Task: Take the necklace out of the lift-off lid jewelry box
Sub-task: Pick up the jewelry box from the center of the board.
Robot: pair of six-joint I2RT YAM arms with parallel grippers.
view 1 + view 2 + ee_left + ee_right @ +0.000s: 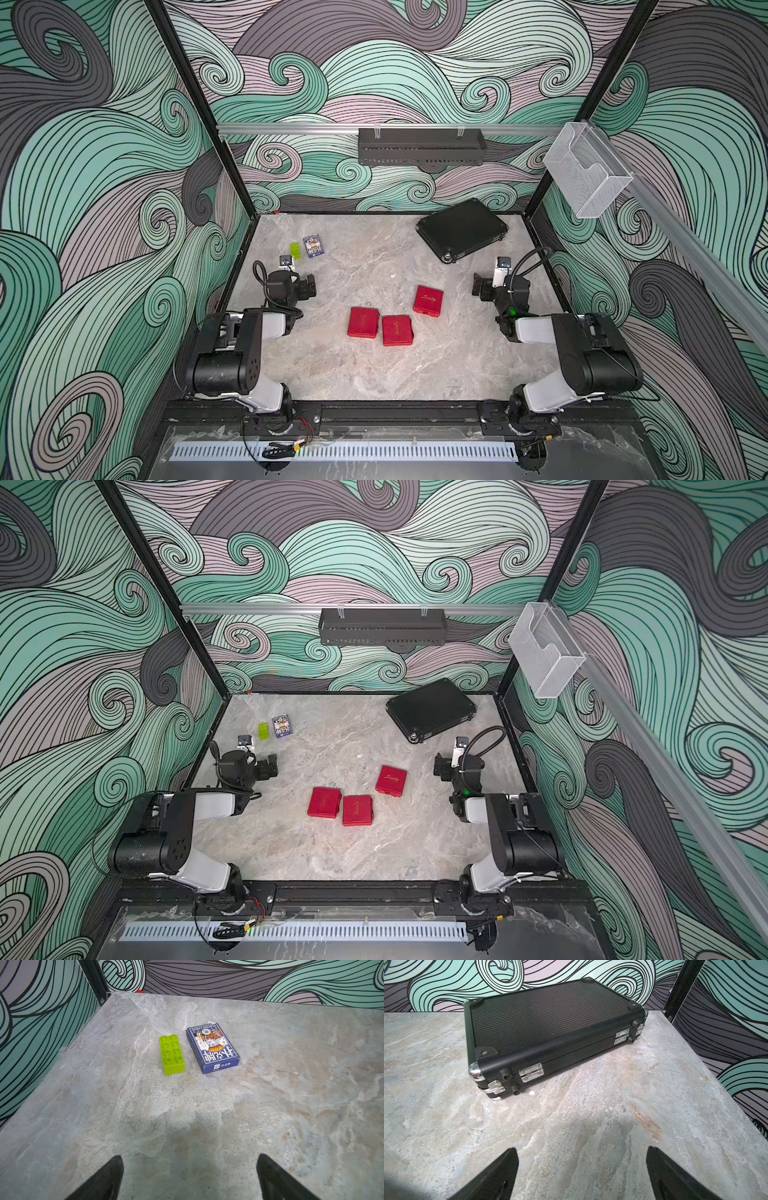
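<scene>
Boxes lie nearest: left box [363, 322] and middle box [397, 330] side by side, right box [428, 300] beyond. No necklace shows; we judge it inside one. Farther, left claw [190, 1156] and right claw [582, 1150] gape empty; we'd steady one, lift straight up.

The grey marble-patterned tabletop [374, 374] looks like matt, faintly rough stone. At one o'clock, the black rectangular ribbed case [550, 1018] is matt, with mirror-bright chrome corner caps [475, 1072] and shiny metal hinges [531, 1070]. At ten o'clock, the lime-green studded plastic brick [173, 1055] is smooth and slightly glossy, and the blue cardboard playing-card box [214, 1047] has a printed satin finish. Near centre, the red square jewelry boxes [363, 322] look matt.
</scene>
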